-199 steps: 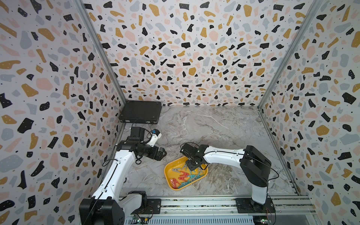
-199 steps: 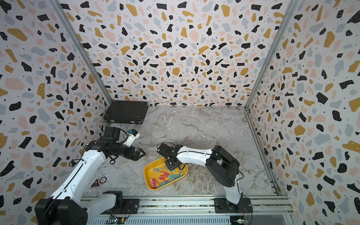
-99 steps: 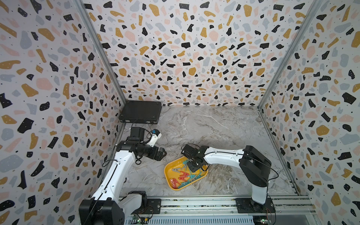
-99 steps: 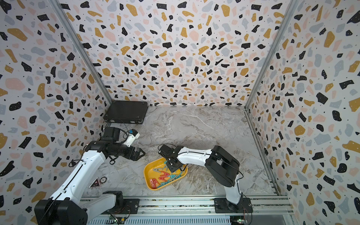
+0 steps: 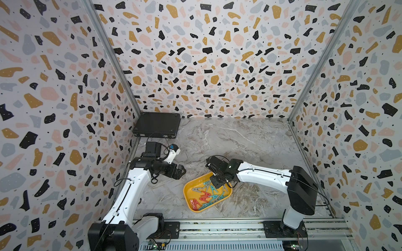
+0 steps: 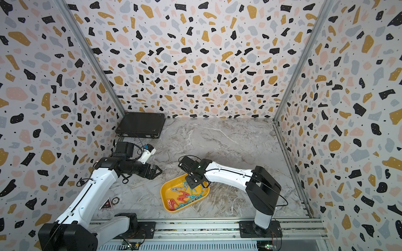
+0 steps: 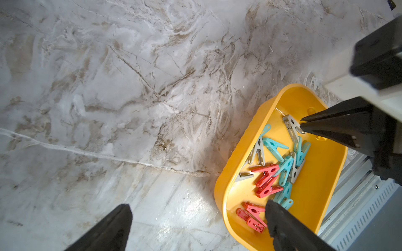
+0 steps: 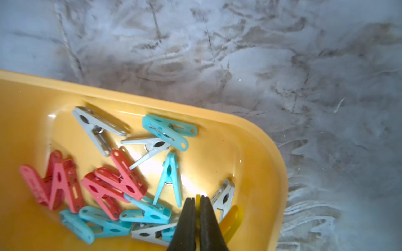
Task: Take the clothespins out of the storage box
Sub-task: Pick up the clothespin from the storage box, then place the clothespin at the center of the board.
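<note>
I am pinching the yellow clothespin (image 8: 232, 218) between my right gripper's (image 8: 197, 199) closed tips inside the storage box (image 8: 272, 165), just beside a grey clothespin (image 8: 224, 195)

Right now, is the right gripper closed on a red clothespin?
No, in the right wrist view the right gripper is shut on the yellow clothespin, inside the yellow box.

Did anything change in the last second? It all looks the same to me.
The right gripper, low in the storage box, closed its jaws on the yellow clothespin; it has begun to lift it. The left gripper stayed open near the box, and the box and the other clothespins did not move.
</note>
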{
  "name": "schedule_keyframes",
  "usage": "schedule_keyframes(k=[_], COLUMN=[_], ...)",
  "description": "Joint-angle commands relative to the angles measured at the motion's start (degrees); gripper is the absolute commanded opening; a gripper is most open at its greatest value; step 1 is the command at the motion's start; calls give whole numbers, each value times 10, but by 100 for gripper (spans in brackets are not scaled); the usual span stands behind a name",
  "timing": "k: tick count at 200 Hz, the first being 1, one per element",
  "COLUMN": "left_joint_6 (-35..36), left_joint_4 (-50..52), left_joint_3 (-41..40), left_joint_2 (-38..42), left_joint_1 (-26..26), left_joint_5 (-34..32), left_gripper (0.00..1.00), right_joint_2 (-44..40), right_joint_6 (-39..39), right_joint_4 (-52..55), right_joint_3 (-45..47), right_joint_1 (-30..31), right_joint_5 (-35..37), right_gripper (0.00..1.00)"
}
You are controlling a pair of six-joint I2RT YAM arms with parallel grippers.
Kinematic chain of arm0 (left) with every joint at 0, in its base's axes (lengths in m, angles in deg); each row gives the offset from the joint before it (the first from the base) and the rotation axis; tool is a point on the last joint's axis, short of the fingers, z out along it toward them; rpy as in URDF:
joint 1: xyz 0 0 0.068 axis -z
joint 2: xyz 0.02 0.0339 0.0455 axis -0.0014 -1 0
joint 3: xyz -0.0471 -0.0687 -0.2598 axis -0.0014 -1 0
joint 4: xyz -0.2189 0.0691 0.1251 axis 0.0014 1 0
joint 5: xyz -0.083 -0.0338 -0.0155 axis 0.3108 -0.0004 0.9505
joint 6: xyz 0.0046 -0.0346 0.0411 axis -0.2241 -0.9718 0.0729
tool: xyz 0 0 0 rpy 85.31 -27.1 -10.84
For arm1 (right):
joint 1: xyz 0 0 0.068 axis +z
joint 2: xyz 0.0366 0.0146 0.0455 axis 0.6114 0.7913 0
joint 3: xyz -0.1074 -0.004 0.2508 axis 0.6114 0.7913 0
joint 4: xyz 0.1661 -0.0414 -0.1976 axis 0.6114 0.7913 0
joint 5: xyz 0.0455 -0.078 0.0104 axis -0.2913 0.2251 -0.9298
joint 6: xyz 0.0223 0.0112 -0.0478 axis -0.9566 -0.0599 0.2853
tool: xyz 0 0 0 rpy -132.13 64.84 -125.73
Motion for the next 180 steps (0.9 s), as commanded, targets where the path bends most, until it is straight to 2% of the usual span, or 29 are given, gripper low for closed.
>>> schedule_keyframes(k=[1, 46, 76, 107, 147, 180], left_joint_6=[8, 8, 8, 8, 8, 9], left_joint_4=[-6, -5, -4, -5, -6, -6], left_joint_3=[-6, -6, -5, -6, -6, -6], left_joint_2=[3, 3, 2, 2, 0, -2], left_joint_1=[-3, -3, -3, -3, -3, -3], left_joint_5=[9, 11, 10, 10, 9, 8], left_gripper=[100, 100, 100, 100, 100, 100], right_joint_2=[-30, -51, -60, -41, 52, 169], right_joint_6=[2, 12, 36, 70, 111, 130], right_joint_4=[24, 53, 72, 79, 80, 81], right_joint_3=[-24, -57, -65, -74, -129, -227], right_joint_1=[1, -34, -105, -211, -349, -424], right_joint_5=[5, -5, -7, -43, -87, -129], right_gripper=[0, 0, 0, 0, 0, 0])
